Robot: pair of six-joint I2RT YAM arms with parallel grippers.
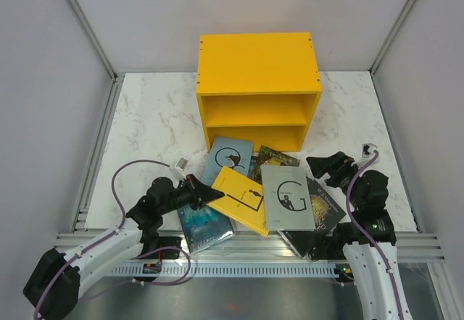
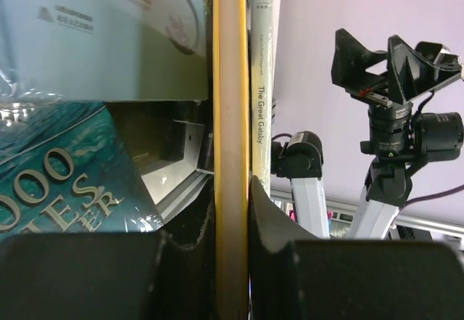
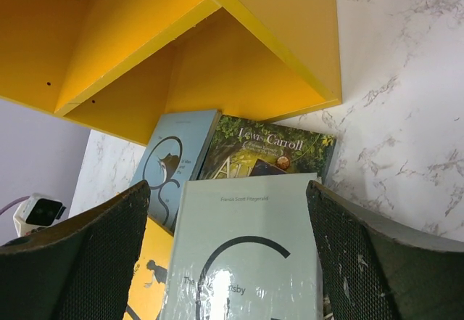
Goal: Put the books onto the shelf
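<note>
Several books lie in a heap in front of the yellow shelf (image 1: 259,80): a pale blue one (image 1: 227,159), a green one (image 1: 272,159), a yellow one (image 1: 239,199), a grey "G" one (image 1: 287,197), a dark one (image 1: 324,205) and an ocean-blue one (image 1: 205,222). My left gripper (image 1: 207,197) is shut on the yellow book's left edge; in the left wrist view that edge (image 2: 232,117) runs straight up between my gripper's (image 2: 230,189) jaws. My right gripper (image 1: 326,166) is open, hovering over the grey book (image 3: 246,255) with its fingers (image 3: 94,255) spread wide. Both shelf compartments (image 3: 145,37) look empty.
The grey book's spine (image 2: 261,80) stands right beside the yellow edge. The ocean-blue cover (image 2: 58,182) lies just left of my left fingers. The white marble table (image 1: 152,124) is ringed by grey walls, with a metal rail (image 1: 254,244) at the near edge.
</note>
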